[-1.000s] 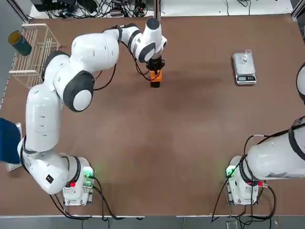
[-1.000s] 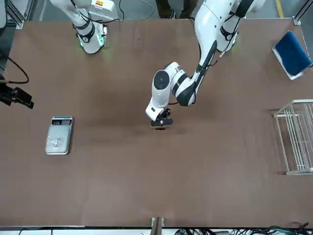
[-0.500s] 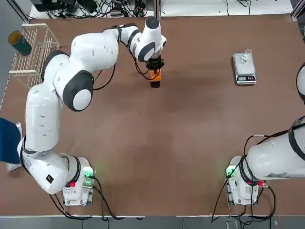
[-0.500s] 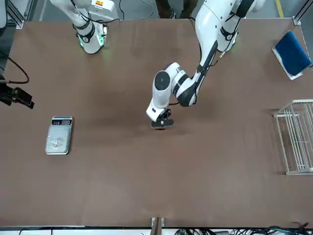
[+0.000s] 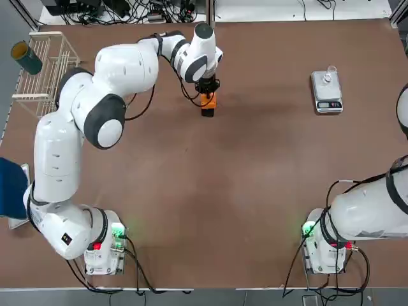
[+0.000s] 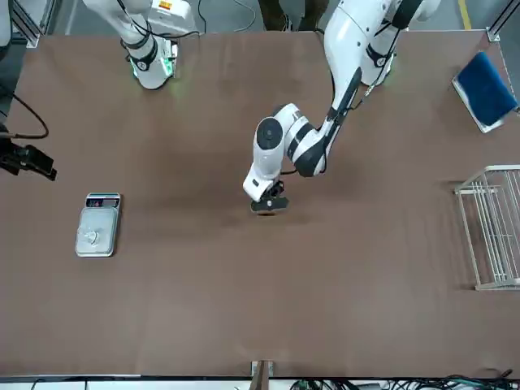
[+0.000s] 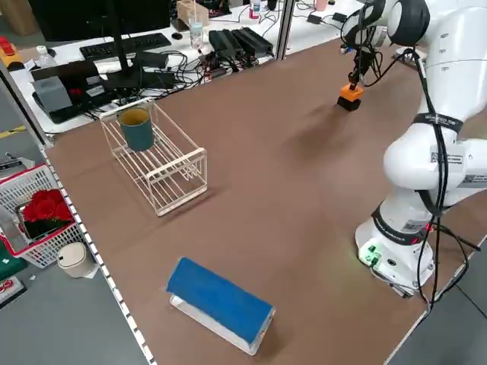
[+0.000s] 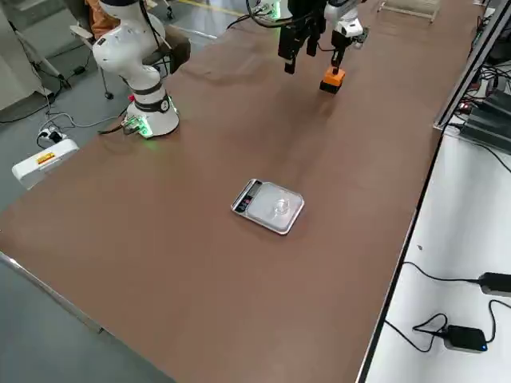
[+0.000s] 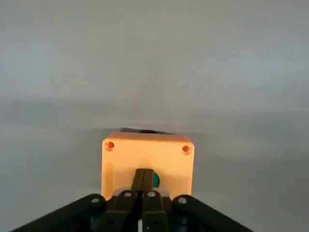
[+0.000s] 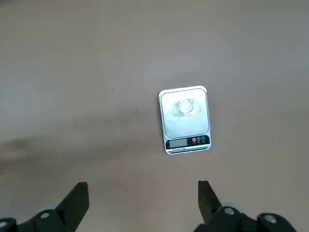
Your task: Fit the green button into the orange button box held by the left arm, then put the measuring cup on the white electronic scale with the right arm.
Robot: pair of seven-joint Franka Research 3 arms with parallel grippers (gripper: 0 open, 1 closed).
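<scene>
The orange button box (image 5: 208,102) is held above the table by my left gripper at the far middle, also seen in the left side view (image 7: 350,94). My left gripper (image 5: 208,89) points straight down onto it, shut. In the left wrist view its closed fingertips (image 9: 143,176) are at the green button (image 9: 155,180), which sits in the box's top face (image 9: 147,154). The white electronic scale (image 5: 327,92) lies at the far right. The clear measuring cup (image 10: 187,106) stands on its plate (image 10: 185,125). My right gripper (image 10: 141,193) hangs open high above the table, short of the scale, holding nothing.
A wire rack (image 5: 48,64) with a dark green cup (image 5: 27,57) stands at the far left corner. A blue block (image 7: 221,300) lies near the left edge. Both arm bases (image 5: 105,245) sit at the near edge.
</scene>
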